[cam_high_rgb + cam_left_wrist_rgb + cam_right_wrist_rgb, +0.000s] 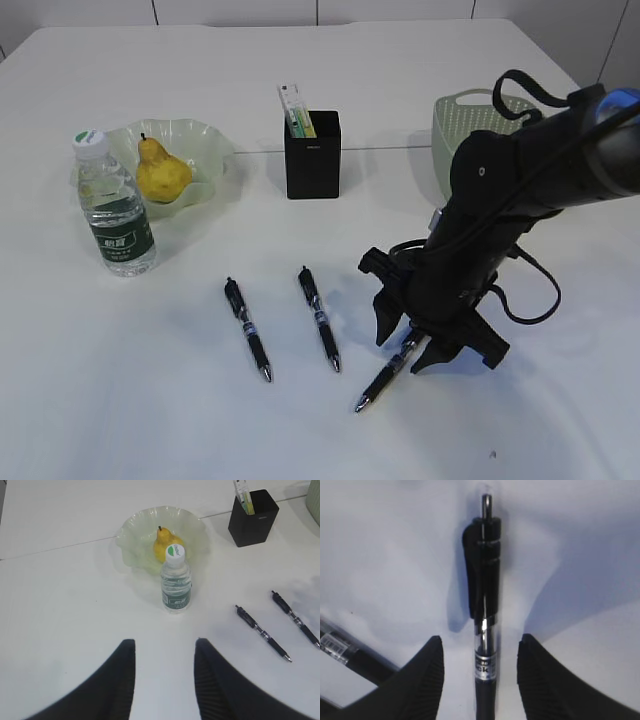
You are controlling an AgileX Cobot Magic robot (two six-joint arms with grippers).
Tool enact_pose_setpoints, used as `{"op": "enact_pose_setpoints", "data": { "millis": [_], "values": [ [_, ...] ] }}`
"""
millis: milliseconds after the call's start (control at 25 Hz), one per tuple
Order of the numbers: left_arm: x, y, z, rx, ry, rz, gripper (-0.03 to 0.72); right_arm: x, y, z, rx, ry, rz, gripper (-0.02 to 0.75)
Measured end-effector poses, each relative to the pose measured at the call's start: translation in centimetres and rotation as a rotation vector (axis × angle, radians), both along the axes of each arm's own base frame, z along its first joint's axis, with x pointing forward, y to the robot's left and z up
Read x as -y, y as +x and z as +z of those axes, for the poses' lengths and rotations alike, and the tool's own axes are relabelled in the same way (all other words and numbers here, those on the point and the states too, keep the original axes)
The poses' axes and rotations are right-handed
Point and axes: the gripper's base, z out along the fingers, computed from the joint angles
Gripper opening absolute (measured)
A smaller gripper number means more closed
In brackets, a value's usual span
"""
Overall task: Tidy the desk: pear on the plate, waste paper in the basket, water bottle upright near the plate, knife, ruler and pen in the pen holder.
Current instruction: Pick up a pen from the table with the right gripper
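The right end effector (420, 345) stands over the rightmost pen (385, 378) on the white surface (150, 400), its jaws apart and straddling the barrel without touching it. In the right wrist view that pen (484, 605) runs from six to twelve o'clock between the fingers (420, 680); its lower end is cut off by the frame. Two more pens (248, 329) (319, 318) lie at the end effector's nine o'clock. The left end effector (162, 680) hangs with jaws moderately apart and empty, the upright water bottle (176, 585) at its twelve o'clock. Beyond it, the pear (162, 542) sits on the plate (135, 535). The arm partly hides the basket (465, 115). What stands in the pen holder (312, 155) is hard to make out.
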Motion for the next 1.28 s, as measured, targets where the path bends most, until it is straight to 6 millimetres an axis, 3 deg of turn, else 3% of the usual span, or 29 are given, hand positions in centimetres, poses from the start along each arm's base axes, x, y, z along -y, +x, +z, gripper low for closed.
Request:
{"op": "enact_pose_setpoints", "data": {
  "millis": [1280],
  "values": [
    [-0.07,-0.07,-0.11,-0.015,0.007,0.005,0.274,0.41,-0.38,-0.30,-0.036,-0.051,0.051,0.387]
  ]
}}
